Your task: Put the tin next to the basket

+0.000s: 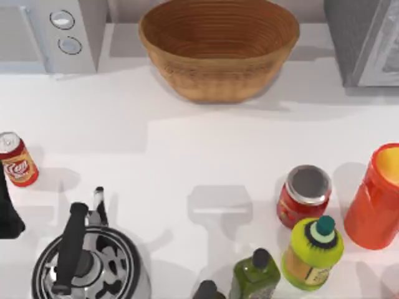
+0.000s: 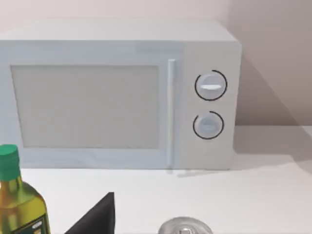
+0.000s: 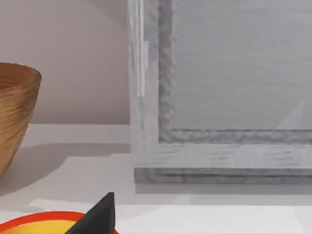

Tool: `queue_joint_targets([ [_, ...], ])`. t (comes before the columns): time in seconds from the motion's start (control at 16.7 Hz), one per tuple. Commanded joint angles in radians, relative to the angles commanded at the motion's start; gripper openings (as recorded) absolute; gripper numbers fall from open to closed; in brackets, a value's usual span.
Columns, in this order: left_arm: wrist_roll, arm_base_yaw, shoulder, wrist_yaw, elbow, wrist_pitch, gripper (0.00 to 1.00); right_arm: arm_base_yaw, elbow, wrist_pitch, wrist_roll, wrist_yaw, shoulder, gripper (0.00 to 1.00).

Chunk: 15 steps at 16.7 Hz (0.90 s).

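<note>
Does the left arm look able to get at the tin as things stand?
Probably yes. The tin stands upright alone at the table's left edge, beside the left arm; the kettle sits nearer the front, apart from it.

Bright, even light. Soft grey shadows fall on the white table (image 1: 187,143) below and beside the basket (image 1: 218,50); no glare. Edges slightly soft throughout.

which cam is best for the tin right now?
Top view: the tin stands whole at the table's left edge, label and silver top visible, far from the basket. Left wrist view catches just its silver top. Right wrist view faces elsewhere.
</note>
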Motion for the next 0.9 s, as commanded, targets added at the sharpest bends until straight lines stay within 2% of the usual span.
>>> queue_joint_targets([
  [0.24, 0.015, 0.0, 0.03, 0.001, 0.029, -0.027, 1.0, 0.0, 0.0, 0.0, 0.0, 0.0, 0.0, 1.0],
  [0.42, 0.073, 0.003, 0.156, 0.0, 0.146, -0.132, 1.0, 0.0, 0.0, 0.0, 0.0, 0.0, 0.0, 1.0],
  [0.66, 0.197, 0.016, 0.461, 0.001, 0.402, -0.348, 1.0, 0.0, 0.0, 0.0, 0.0, 0.0, 0.0, 1.0],
  [0.9, 0.349, 0.032, 0.874, 0.004, 0.714, -0.592, 1.0, 0.0, 0.0, 0.0, 0.0, 0.0, 0.0, 1.0],
])
